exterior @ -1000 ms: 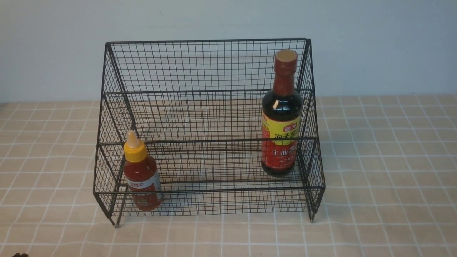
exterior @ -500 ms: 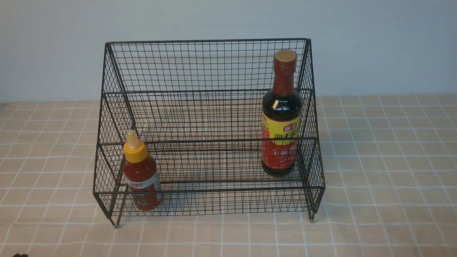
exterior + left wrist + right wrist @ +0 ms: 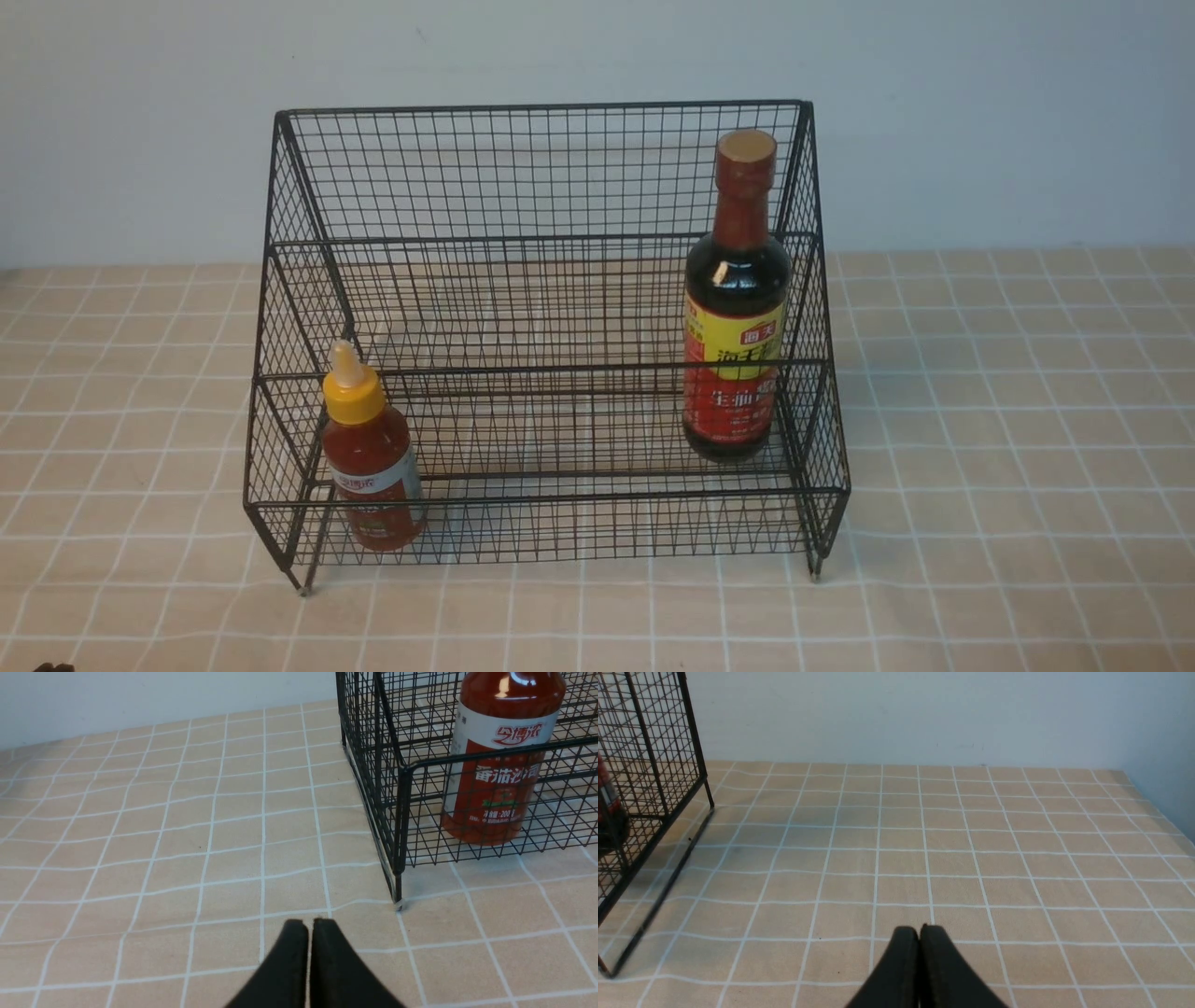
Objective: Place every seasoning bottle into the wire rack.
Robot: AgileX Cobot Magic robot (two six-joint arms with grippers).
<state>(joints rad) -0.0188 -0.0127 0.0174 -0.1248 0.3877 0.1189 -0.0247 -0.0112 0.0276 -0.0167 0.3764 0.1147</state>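
Red bottle [image 3: 371, 467], label 番茄沙司, rack [image 3: 546, 168] 7 o'clock | soy bottle [image 3: 736, 308] 3 o'clock | left fingers [image 3: 293, 942], right fingers [image 3: 903, 947] together, empty

I see: rack [image 3: 551, 168], black wire mesh; small bottle [image 3: 373, 467], red, yellow cap, white label; tall bottle [image 3: 736, 308], dark, reddish-brown neck, yellow-and-red label; tablecloth [image 3: 1008, 448], beige, white grid

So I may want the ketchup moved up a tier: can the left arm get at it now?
Probably yes. The red-sauce bottle stands upright at the wire rack's near left corner, open above. The left tool, shut and empty, would need opening.
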